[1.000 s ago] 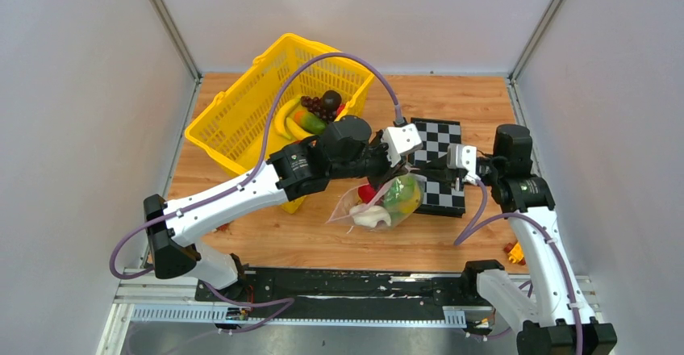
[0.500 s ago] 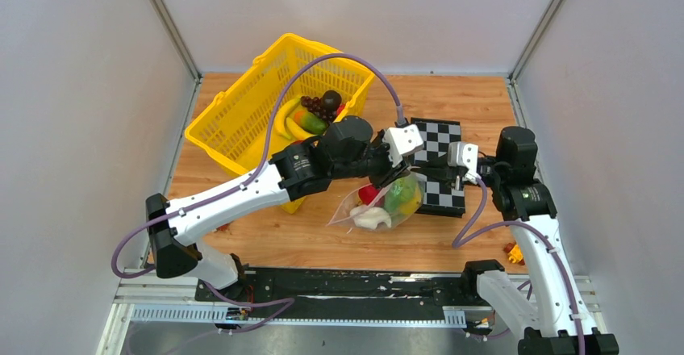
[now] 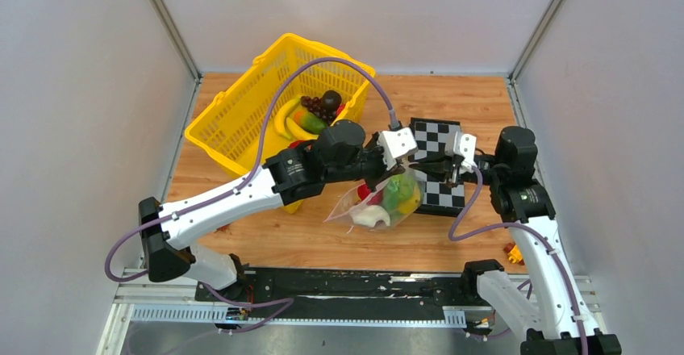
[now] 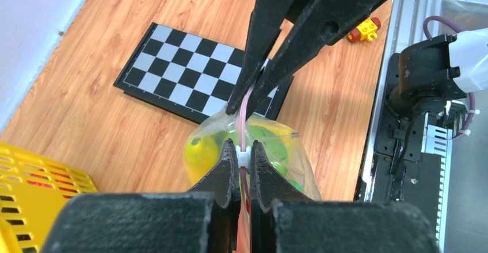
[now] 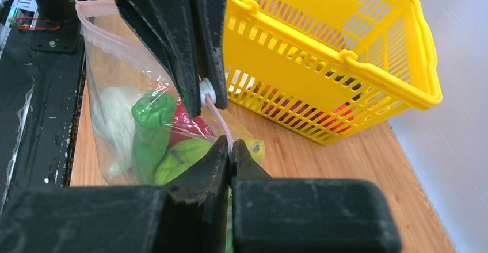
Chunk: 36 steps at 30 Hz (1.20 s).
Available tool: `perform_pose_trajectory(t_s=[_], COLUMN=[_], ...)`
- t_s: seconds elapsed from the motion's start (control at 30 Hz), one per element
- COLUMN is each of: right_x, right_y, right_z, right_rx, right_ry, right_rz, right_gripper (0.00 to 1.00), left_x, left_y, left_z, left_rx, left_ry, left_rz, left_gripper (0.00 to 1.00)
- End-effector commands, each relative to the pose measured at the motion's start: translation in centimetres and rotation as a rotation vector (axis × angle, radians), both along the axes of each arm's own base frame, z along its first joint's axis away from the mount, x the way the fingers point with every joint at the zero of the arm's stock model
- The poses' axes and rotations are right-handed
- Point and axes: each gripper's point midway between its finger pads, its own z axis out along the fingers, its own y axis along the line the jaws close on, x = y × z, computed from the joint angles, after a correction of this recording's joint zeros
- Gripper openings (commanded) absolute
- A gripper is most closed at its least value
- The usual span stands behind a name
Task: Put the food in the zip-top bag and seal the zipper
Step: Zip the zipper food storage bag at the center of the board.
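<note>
Upper left in the overhead view, the yellow basket (image 3: 234, 129) holds bananas and grapes (image 3: 310, 113), so not all the food (image 5: 151, 132) is packed. At centre, the left pincer (image 4: 242, 155) is pressed together on the zipper (image 4: 244, 121). The zip-top bag (image 3: 379, 206) hangs from it with green, red and white pieces inside. Just right, the right pincer (image 5: 230, 146) pinches the same strip. Sealing looks begun but unfinished.

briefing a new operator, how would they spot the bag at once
Find the yellow basket at back left and the chessboard to its right. Between them, the left gripper and right gripper pinch the bag by its pink zipper. It is the only clear thing, with toy food inside.
</note>
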Motion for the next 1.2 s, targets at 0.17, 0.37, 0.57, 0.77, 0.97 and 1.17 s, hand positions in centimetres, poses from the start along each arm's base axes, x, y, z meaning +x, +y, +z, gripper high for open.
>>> perform_pose_trajectory(t_s=[0.17, 0.37, 0.57, 0.77, 0.97, 1.17], right_x=[2.2, 2.5, 2.2, 2.3, 2.3, 2.3], right_y=[-0.9, -1.4, -1.4, -1.7, -1.8, -1.7], right_z=[1.8, 1.8, 1.7, 2.1, 1.9, 1.9], right_rx=[0.063, 0.090, 0.124, 0.141, 0.144, 0.147], right_ry=[0.023, 0.028, 0.044, 0.038, 0.033, 0.034], right_rz=[-0.165, -0.225, -0.241, -0.279, -0.282, -0.279], right_gripper=[0.00, 0.00, 0.00, 0.00, 0.00, 0.00], left_x=[-0.8, -1.2, -1.4, -1.9, -1.8, -1.6], left_y=[4.0, 5.9, 7.2, 8.1, 9.3, 10.5], left_z=[2.1, 0.6, 0.4, -0.3, -1.1, -1.8], left_rx=[-0.032, -0.020, -0.028, -0.027, -0.014, -0.002], left_ry=[-0.035, -0.016, -0.018, 0.001, 0.009, 0.011], left_rz=[0.059, 0.097, 0.123, 0.128, 0.173, 0.216], left_gripper=[0.00, 0.00, 0.00, 0.00, 0.00, 0.00])
